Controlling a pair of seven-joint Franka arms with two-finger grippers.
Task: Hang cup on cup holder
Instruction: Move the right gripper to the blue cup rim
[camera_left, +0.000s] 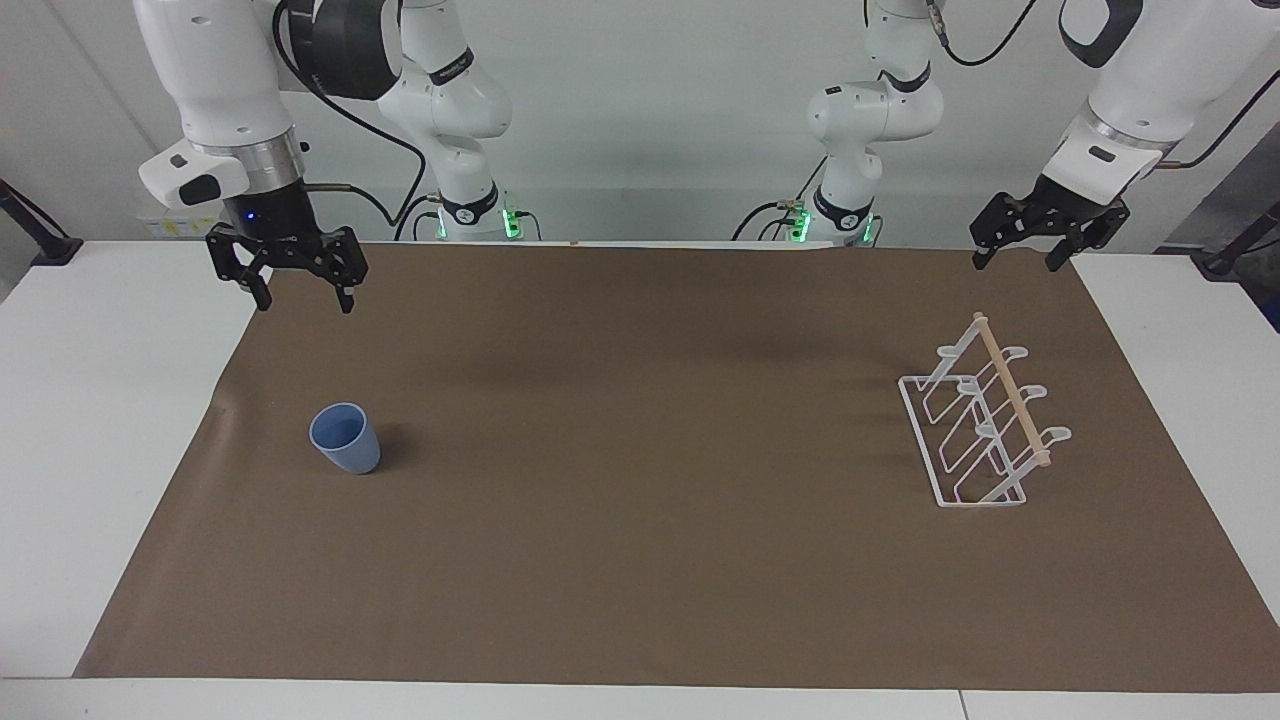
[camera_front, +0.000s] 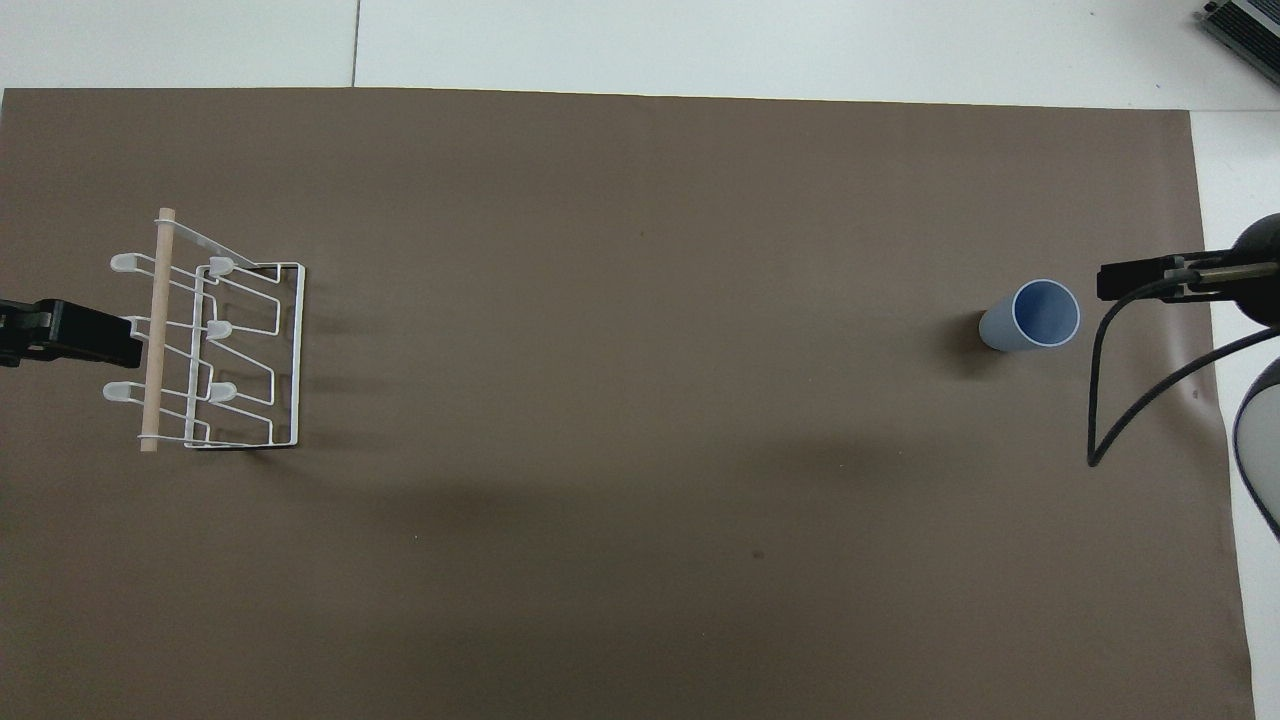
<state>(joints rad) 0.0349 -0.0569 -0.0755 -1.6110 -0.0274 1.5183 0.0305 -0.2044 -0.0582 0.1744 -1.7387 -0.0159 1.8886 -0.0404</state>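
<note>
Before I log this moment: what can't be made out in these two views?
- Right end effector: overhead view shows it from above, so only the facing view shows its open fingers.
- Left end effector: overhead shows just its tip beside the cup holder.
- Cup: its base is hidden by its own body in both views.

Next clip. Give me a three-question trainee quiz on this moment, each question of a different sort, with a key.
1. True or false: the cup already hangs on the cup holder.
2. Which gripper is at the cup's end of the table? A) left gripper B) right gripper
3. Fill in: the cup stands ____, mouth up, on the brown mat.

Key
1. False: it stands on the mat, toward the right arm's end; the holder is toward the left arm's end.
2. B: it hangs in the air with jaws open, holding nothing; the left gripper waits, open too.
3. upright
</note>
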